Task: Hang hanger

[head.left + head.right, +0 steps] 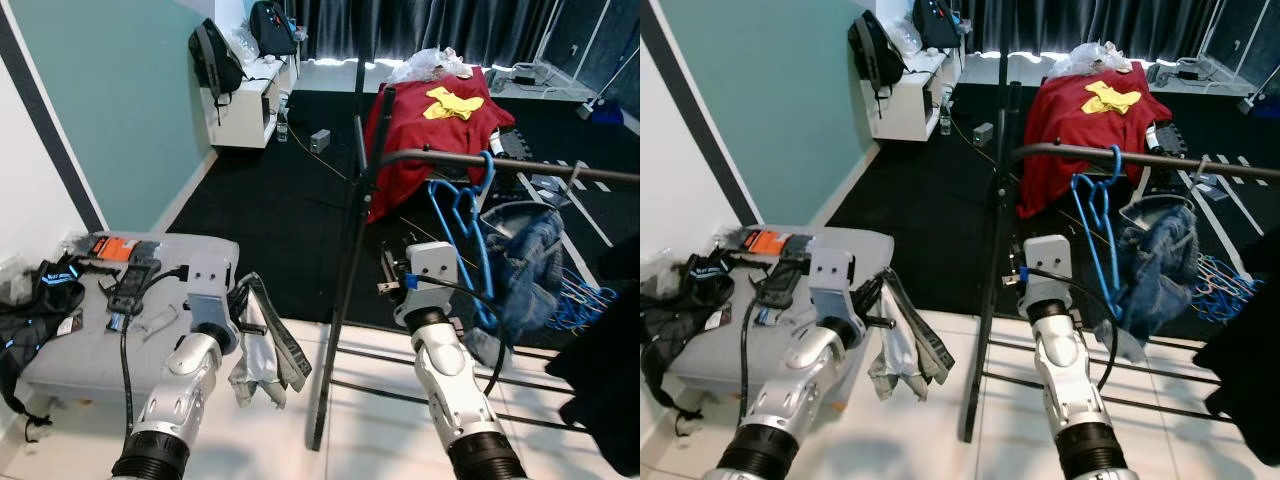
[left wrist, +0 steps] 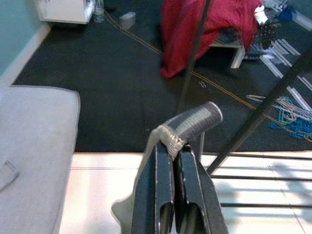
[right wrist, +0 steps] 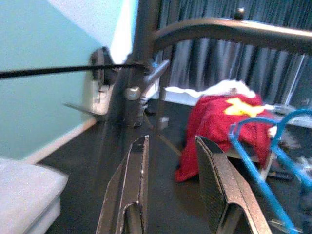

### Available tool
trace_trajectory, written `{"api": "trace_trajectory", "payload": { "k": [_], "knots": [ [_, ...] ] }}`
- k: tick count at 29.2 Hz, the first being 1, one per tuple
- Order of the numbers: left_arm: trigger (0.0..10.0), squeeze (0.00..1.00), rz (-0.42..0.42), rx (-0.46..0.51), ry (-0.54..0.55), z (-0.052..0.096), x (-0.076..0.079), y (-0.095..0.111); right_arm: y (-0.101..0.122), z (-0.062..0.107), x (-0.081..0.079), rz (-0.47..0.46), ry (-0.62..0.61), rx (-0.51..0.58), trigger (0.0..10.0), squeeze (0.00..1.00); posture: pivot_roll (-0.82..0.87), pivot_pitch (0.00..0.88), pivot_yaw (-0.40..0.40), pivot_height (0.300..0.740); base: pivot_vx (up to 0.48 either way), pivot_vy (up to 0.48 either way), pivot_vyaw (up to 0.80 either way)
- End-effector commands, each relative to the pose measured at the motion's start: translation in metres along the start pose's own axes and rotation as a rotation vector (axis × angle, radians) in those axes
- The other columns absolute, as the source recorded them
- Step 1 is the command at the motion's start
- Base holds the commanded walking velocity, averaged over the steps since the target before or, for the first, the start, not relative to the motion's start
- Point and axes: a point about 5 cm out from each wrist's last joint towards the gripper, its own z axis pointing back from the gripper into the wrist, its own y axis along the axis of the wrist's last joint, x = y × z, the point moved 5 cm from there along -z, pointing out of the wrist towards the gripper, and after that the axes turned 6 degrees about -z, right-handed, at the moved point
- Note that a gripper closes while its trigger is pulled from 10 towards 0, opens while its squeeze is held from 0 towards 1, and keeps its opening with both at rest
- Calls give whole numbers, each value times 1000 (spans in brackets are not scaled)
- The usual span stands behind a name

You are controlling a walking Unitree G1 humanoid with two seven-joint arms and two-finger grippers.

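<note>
A blue hanger hangs by its hook from the dark rail of a black clothes rack, with blue jeans draped beside it. My right gripper is open with nothing between its fingers. It points forward below the rail, and the blue hanger is just off to its side. My left gripper is shut on a grey cloth piece. This grey cloth dangles low, left of the rack's upright post.
A grey cushion with cables and a remote lies at the left. A red blanket covers furniture behind the rack. Loose blue hangers lie on the dark carpet, and a black garment hangs at the far right.
</note>
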Motion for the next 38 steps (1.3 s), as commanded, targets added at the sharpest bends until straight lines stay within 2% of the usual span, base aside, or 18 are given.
{"api": "trace_trajectory", "payload": {
  "k": [1, 5, 14, 15, 16, 18, 21, 24, 25, 26, 28, 33, 38],
  "knots": [
    [10000, 0, 9, 2, -14, 1, 1, 1, 5, 2, 1, 45, -14, 35, 10000, 0, -80, 26, 14, 740, 0, 0, 0],
    [10000, 0, 21, 2, -32, 3, 5, 0, 9, 7, 10, 99, -102, 58, 10000, 0, -84, 20, 18, 740, 0, 0, 0],
    [10000, 0, 11, 4, -47, 3, 6, 0, 8, 12, 16, 123, -134, 49, 10000, 0, -88, 15, 21, 740, 0, 0, 0],
    [10000, 0, 3, 2, -55, 3, 6, 0, 8, 12, 24, 143, -171, 42, 10000, 0, -90, 12, 23, 740, 0, 0, 0],
    [10000, 0, 3, 2, -55, 3, 6, 0, 8, 12, 24, 143, -171, 42, 10000, 0, -90, 12, 23, 740, 0, 0, 0],
    [10000, 0, -10, -16, -53, 2, 5, -1, 8, 7, 42, 158, -213, 24, 10000, 0, -92, 8, 26, 740, 0, -240, 0],
    [10000, 0, -17, -35, -41, 1, 3, -2, 9, 2, 51, 156, -212, 14, 10000, 0, -93, 7, 24, 740, 0, -480, 0],
    [10000, 0, -10, -40, -34, 1, 2, -3, 9, 1, 53, 166, -218, 9, 10000, 0, -92, 7, 21, 740, 0, -480, 0],
    [10000, 0, 30, -45, -19, 1, 0, -4, 9, 0, 55, 180, -225, 7, 10000, 0, -93, 7, 20, 740, 0, 0, 0],
    [10000, 0, 30, -45, -19, 1, 0, -4, 9, 0, 55, 180, -225, 7, 10000, 0, -93, 7, 20, 740, 0, 0, 0],
    [10000, 0, 52, -46, -15, 2, -1, -5, 15, -2, 55, 227, -224, 18, 10000, 0, -95, 11, 19, 740, 0, 0, 0],
    [10000, 0, 50, -39, -27, 1, 0, -3, 19, -5, 57, 290, -235, 17, 10000, 0, -94, 11, 19, 740, 0, 0, 0],
    [10000, 0, 44, -38, -28, 1, -1, -2, 13, -7, 61, 278, -249, -31, 10000, 0, -93, 13, 20, 740, 0, 0, 0]
  ]
}}
